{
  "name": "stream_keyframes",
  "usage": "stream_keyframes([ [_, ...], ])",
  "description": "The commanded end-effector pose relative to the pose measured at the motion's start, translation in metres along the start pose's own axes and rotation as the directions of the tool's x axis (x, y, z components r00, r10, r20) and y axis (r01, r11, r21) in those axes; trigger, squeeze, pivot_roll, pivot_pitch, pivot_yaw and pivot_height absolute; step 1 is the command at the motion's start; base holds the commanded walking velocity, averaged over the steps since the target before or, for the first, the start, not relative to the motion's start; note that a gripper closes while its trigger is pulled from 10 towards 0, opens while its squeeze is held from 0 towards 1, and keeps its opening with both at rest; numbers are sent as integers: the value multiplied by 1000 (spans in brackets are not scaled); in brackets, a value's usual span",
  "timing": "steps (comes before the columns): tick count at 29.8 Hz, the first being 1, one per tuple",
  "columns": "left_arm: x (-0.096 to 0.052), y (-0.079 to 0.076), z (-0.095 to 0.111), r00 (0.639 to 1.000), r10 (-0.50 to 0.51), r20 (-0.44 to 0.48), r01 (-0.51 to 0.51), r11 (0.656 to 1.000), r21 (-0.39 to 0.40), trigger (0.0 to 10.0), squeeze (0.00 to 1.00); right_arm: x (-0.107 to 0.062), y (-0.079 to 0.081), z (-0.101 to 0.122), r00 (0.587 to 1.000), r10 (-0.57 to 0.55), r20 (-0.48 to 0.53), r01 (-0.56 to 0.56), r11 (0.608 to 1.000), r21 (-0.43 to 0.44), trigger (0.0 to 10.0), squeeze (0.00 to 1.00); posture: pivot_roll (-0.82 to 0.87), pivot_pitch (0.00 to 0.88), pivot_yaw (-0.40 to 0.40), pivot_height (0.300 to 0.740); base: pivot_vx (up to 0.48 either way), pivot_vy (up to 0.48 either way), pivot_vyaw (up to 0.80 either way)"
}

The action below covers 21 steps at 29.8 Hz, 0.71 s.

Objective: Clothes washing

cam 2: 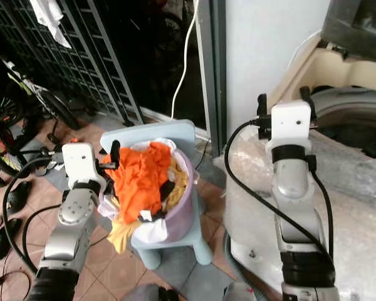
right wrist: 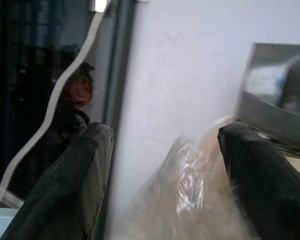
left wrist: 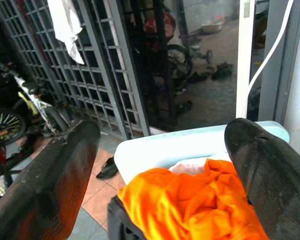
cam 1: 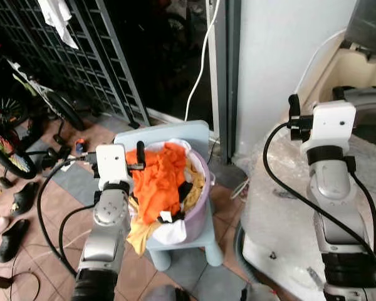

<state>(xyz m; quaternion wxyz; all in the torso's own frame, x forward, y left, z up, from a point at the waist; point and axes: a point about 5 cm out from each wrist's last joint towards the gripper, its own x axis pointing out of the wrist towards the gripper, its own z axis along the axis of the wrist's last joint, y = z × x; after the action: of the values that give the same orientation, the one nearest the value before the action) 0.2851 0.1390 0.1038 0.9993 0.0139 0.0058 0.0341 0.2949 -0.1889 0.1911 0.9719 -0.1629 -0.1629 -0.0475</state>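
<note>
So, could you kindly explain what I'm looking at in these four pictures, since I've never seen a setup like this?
It is a humanoid robot doing laundry. The two wide pictures come from cameras in its head, looking down at its silver arms. The other two come from cameras on its wrists, looking out between two black fingers. The left gripper hovers open over an orange garment piled in a lilac laundry basket, which sits on a pale blue plastic chair. The right gripper is raised, open and empty, beside the washing machine, which is partly wrapped in plastic. Nothing is held.
</note>
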Motion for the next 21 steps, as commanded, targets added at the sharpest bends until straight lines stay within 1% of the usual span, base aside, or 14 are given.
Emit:
stream_keyframes([
  [1, -1, 11, 1, 1000, 23, -1, -23, 1000, 12, 10000, 0, 3, 12, 10, 998, 42, 54, -42, 999, 1, 10000, 0, -79, 0, 170, 740, 0, 480, 0],
  [3, 0, 9, 3, 1000, 18, 4, -18, 1000, 14, 10000, 0, 10, 5, 21, 992, 13, 126, -5, 998, -67, 10000, 0, -71, 0, 160, 740, 0, 480, 0],
  [6, 2, 7, 7, 1000, 16, 22, -17, 1000, 12, 10000, 0, 17, 2, 31, 984, 3, 177, 12, 997, -82, 10000, 0, -64, 0, 152, 740, 0, 480, 0],
  [7, 4, 5, 10, 999, 16, 33, -17, 1000, 10, 10000, 0, 20, 3, 36, 979, 8, 203, 12, 995, -96, 10000, 0, -56, 0, 147, 740, 0, 480, 0],
  [9, 7, 4, 15, 998, 20, 57, -20, 1000, 4, 10000, 0, 25, 8, 41, 974, 29, 224, -6, 995, -104, 10000, 0, -51, 0, 142, 740, 0, 480, 0],
  [10, 8, 4, 17, 997, 25, 66, -26, 999, 19, 10000, 0, 26, 9, 42, 974, 33, 224, -11, 995, -102, 10000, 0, -44, 0, 134, 740, 0, 0, 0],
  [11, 9, 4, 23, 995, 16, 97, -18, 1000, 23, 10000, 0, 28, 12, 41, 976, 44, 215, -24, 995, -92, 10000, 0, -34, 0, 118, 740, 0, 0, 0],
  [12, 9, 3, 25, 994, 14, 106, -16, 1000, 23, 10000, 0, 28, 13, 41, 976, 46, 212, -27, 996, -91, 10000, 0, -33, 0, 114, 740, 0, 0, 0],
  [14, 9, 4, 25, 994, 16, 108, -18, 1000, 22, 10000, 0, 28, 14, 40, 977, 49, 208, -31, 995, -90, 10000, 0, -33, 0, 114, 740, 0, 0, 0],
  [15, 7, 4, 27, 994, 21, 107, -22, 1000, 11, 10000, 0, 27, 18, 39, 978, 69, 195, -53, 995, -84, 10000, 0, -22, 0, 94, 740, 0, 0, 0],
  [17, 1, 5, 27, 995, 25, 100, -26, 1000, 8, 10000, 0, 20, 30, 36, 975, 139, 175, -125, 988, -92, 10000, 0, -16, 0, 89, 740, 0, 0, 0],
  [18, -2, 6, 25, 995, 29, 91, -30, 1000, 7, 10000, 0, 17, 33, 34, 972, 163, 169, -148, 984, -96, 10000, 0, -14, 0, 83, 740, 0, 0, 0],
  [19, -6, 8, 23, 996, 38, 79, -38, 999, 7, 10000, 0, 12, 37, 32, 970, 188, 156, -175, 980, -95, 10000, 0, -12, 0, 77, 740, 0, 0, 644],
  [21, -9, 10, 19, 997, 49, 66, -49, 999, 6, 10000, 0, 9, 39, 28, 971, 196, 135, -185, 979, -87, 10000, 0, -5, 0, 72, 740, 0, 0, 794],
])
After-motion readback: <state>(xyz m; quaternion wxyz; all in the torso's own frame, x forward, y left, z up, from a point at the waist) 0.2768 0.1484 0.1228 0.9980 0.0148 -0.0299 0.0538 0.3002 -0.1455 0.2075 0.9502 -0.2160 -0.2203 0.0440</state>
